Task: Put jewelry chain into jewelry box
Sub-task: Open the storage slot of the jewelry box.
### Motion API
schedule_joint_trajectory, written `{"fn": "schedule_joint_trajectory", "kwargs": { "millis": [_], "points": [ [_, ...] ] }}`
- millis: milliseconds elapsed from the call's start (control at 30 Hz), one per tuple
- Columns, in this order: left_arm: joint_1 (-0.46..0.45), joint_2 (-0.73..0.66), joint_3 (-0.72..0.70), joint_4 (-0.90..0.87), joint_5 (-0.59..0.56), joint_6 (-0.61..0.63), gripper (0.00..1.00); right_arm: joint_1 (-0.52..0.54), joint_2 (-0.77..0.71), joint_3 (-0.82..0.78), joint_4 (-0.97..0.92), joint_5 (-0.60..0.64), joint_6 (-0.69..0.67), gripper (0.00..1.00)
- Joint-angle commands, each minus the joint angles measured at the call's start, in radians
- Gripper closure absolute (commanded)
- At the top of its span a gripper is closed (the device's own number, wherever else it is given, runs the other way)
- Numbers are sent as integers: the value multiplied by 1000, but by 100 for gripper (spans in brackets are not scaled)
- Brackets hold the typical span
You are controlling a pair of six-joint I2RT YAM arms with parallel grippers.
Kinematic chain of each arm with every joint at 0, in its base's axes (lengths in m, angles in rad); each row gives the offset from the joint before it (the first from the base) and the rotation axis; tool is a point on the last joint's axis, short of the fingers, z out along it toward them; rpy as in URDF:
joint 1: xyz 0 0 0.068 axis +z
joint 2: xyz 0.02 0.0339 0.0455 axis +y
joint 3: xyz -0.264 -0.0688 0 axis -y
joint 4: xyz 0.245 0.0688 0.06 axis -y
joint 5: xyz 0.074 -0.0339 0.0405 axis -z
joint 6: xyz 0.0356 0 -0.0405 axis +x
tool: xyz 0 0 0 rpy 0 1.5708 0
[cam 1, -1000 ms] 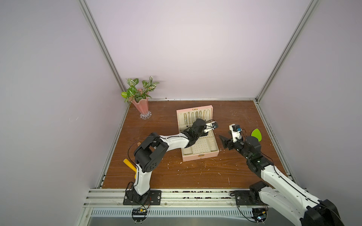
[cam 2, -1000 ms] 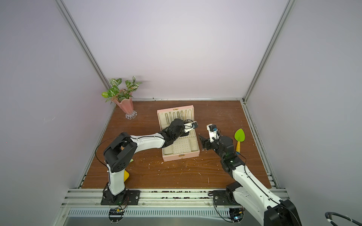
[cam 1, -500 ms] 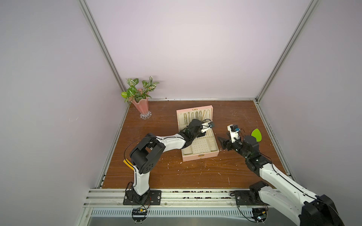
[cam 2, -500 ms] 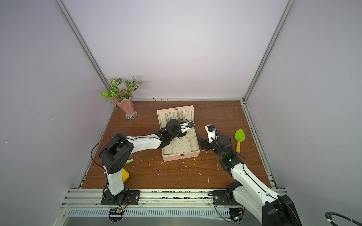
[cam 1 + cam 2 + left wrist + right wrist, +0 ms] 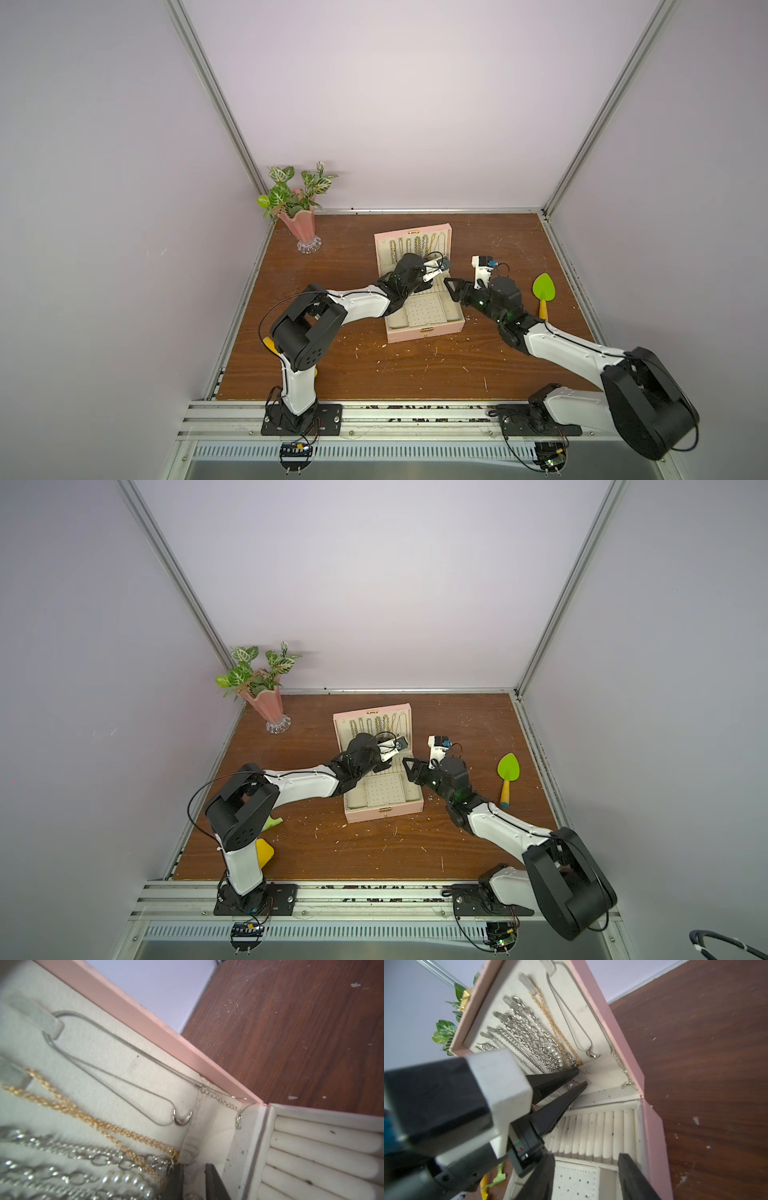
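Left pincer (image 5: 581, 1077) stands barely parted, gripping nothing I can make out. Jewelry chain (image 5: 182, 1118) hangs inside the jewelry box (image 5: 145, 1022) lid. I judge placement unfinished; next I bring the right pincer in by the left and close it. Right pincer (image 5: 585, 1155) gapes empty.

Jewelry box (image 5: 424, 332): pink, cream lining, open mid-table, lid upright. Jewelry chain (image 5: 182, 1118): thin silver loop w/ crescent pendant (image 5: 592, 1054), hung on lid hook (image 5: 52, 1026) nearest pink side edge; clasp end draped at hinge corner.

The speckled wooden tabletop (image 5: 353, 257) bears the open jewelry box (image 5: 424, 331), a pink vase (image 5: 301, 226) and a green trowel (image 5: 544, 287).
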State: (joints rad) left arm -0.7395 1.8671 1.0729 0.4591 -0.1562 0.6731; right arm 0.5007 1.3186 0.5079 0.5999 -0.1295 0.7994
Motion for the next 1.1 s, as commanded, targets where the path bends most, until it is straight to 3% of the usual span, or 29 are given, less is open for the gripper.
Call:
{"fn": "schedule_joint_trajectory", "kwargs": {
  "millis": [0,167,367,1067],
  "points": [
    [22,-20,-19,27,1,3,73,35,72,61,167,66,238,51],
    [35,-25,-36,54,5,11,73,36,167,85,251,148,370,54],
    [47,-31,-44,61,18,9,73,35,262,156,250,194,436,57],
    [49,-29,-44,74,32,21,72,24,422,287,288,206,480,59]
  ]
}}
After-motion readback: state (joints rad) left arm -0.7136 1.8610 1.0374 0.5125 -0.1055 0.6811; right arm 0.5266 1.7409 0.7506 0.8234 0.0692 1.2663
